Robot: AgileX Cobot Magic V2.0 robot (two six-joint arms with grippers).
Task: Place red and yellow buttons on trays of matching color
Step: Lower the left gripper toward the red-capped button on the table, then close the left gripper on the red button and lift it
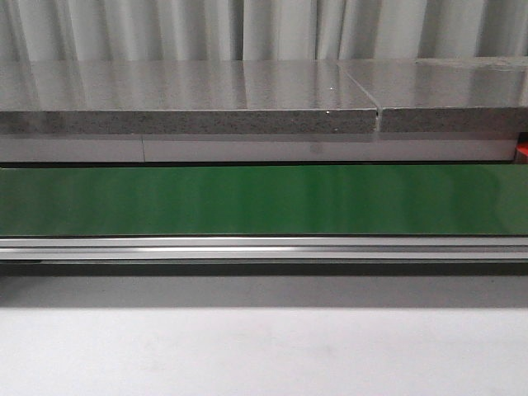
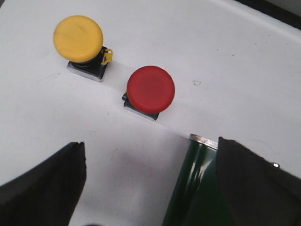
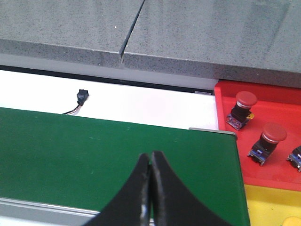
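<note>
Left gripper point(image 2: 150, 181) spread wide, red button point(image 2: 150, 89) just ahead between its fingers, yellow button point(image 2: 78, 38) farther off. Right gripper point(image 3: 151, 188) pinched together, empty, over the green belt point(image 3: 94, 150); red tray point(image 3: 277, 141) with 2 red buttons sits off beside it.

Even, bright overhead light. Soft glare streaks the green belt point(image 1: 264, 200) — the front view slightly hazy. Wrist views sharper — fingers blurred

Grey speckled countertop point(image 1: 190, 103) before pale pleated curtain point(image 1: 247, 29)

Our left gripper point(image 2: 150, 188) has its fingers spread wide apart, while our right gripper point(image 3: 150, 188) has its fingers pressed together.
</note>
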